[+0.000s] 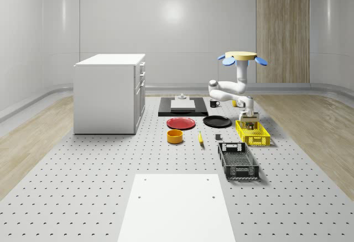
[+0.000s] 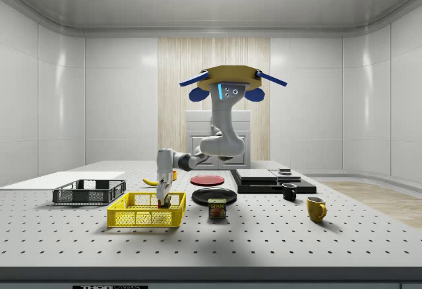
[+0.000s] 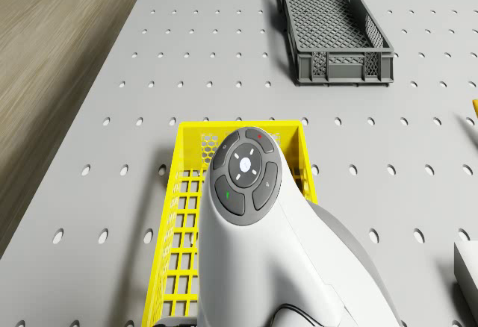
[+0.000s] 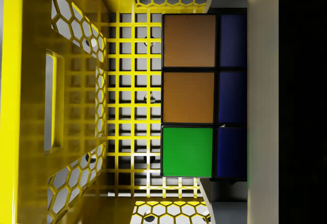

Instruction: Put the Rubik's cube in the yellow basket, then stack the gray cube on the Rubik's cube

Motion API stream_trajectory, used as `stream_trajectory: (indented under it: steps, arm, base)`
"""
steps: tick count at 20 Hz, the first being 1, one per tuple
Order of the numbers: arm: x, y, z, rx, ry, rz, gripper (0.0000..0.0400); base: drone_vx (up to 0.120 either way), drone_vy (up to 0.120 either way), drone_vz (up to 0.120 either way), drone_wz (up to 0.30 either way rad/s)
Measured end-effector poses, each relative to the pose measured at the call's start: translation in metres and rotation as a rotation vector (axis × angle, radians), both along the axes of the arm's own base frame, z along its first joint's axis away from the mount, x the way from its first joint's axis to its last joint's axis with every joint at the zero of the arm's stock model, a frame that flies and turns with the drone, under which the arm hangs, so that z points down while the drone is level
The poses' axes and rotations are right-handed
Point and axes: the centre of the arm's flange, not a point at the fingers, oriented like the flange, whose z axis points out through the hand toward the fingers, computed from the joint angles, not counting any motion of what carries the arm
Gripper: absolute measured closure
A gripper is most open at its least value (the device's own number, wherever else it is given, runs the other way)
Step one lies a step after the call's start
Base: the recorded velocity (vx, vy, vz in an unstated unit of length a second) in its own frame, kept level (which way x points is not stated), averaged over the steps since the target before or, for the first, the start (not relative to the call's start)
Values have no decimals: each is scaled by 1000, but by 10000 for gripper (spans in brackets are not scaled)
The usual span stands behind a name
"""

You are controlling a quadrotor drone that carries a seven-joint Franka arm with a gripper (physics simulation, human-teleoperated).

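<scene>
Gripper (image 2: 163, 200) pinching the Rubik's cube (image 4: 188, 96) sits low inside your yellow basket (image 1: 253, 133), ready for release.

Hovering drone (image 2: 227, 83), arm (image 2: 221, 140) bent low, fingers (image 4: 263, 101) clamped.

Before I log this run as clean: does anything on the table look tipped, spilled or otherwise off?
Nothing stands out. The drone hovers beside the yellow basket, its hand lowered inside with the Rubik's cube just above the mesh floor. The gray crate, red plate and black plate lie flat, and the yellow mug stands upright.
</scene>
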Motion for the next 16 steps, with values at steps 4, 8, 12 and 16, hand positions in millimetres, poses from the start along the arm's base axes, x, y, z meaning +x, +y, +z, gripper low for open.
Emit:
stream_trajectory:
  steps: [4, 8, 12, 16]
  arm:
    - [0, 0, 11, 0, 0, 0, 65]
    - [0, 0, 17, -3, 1, 0, 23]
    - [0, 0, 19, -4, 1, 0, 9]
    - [0, 0, 20, -5, 2, 0, 3]
  base:
    - [0, 0, 0, 0]
    - [0, 0, 10, 0]
    - [0, 0, 120, 0]
    - [0, -20, 120, 0]
